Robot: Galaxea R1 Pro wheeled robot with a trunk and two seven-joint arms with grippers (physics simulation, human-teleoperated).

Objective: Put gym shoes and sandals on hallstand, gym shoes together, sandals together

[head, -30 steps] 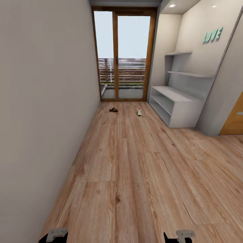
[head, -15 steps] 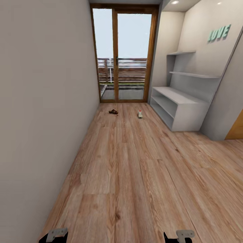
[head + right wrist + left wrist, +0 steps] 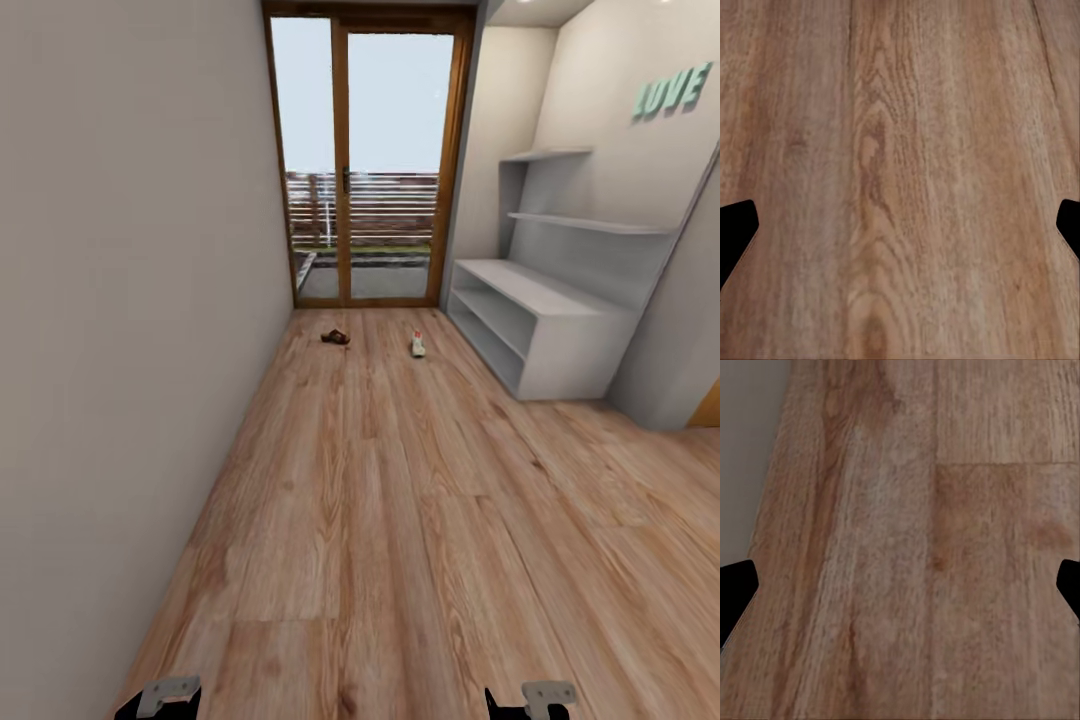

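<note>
Change since earlier pictures: the whole head view has shifted, with the glass door and the grey rack drawn larger and the "LOVE" letters pushed toward the upper corner; this is camera travel. The sandal and the gym shoe hold the same places relative to the glass door.

Surface: corridor floor [image 3: 400,520], light brown wood planks with grain and knots, running from the robot to the glass door [image 3: 365,160]. Plain pale wall [image 3: 120,300] on the left of the corridor.

Landmark: glass door, wooden frame, balcony railing behind it.

Task items: one dark brown sandal [image 3: 336,337] on the floor just short of the glass door, toward its left leaf. One gym shoe [image 3: 418,345], white with a red accent, on the floor before the door's right leaf, well apart from the sandal.

Storage: grey rack [image 3: 530,335] right of the glass door, in an alcove, with two open tiers and two stepped wall shelves; teal "LOVE" letters [image 3: 672,93] above. Its tiers and shelves hold nothing visible.

Arms: left gripper [image 3: 900,585] and right gripper [image 3: 900,225] hang low over bare planks, far from the door; the dark fingertips stand wide apart at the picture edges, with nothing between them.
</note>
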